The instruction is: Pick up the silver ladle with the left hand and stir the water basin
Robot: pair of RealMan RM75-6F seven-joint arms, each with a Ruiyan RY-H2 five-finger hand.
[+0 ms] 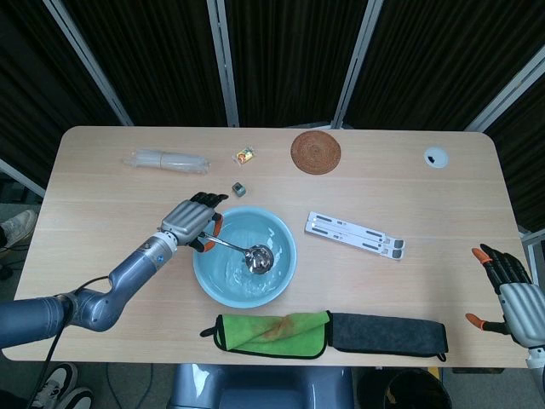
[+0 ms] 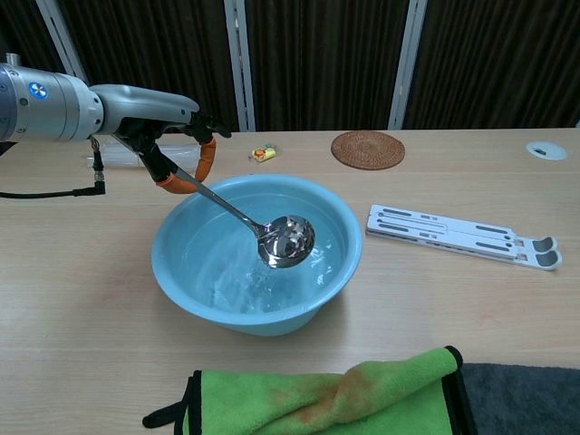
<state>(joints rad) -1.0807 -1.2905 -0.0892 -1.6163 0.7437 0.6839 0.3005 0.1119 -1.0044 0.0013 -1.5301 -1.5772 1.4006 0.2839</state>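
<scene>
A light blue water basin (image 1: 281,274) (image 2: 340,272) sits near the table's front middle, holding rippled water. My left hand (image 1: 189,220) (image 2: 168,145) grips the handle end of the silver ladle (image 1: 255,257) (image 2: 285,241) just outside the basin's left rim. The ladle slopes down to the right and its bowl hangs over the water near the basin's middle, seemingly just above the surface. My right hand (image 1: 507,294) is held up above the table's right edge with fingers spread and nothing in it; the chest view does not show it.
A green cloth (image 1: 272,334) (image 2: 335,394) and a dark grey cloth (image 1: 387,334) lie along the front edge. A white folding stand (image 1: 354,236) (image 2: 462,236) lies right of the basin. Farther back are a woven coaster (image 1: 316,152), small packet (image 1: 245,156), clear plastic roll (image 1: 166,160) and small cube (image 1: 240,189).
</scene>
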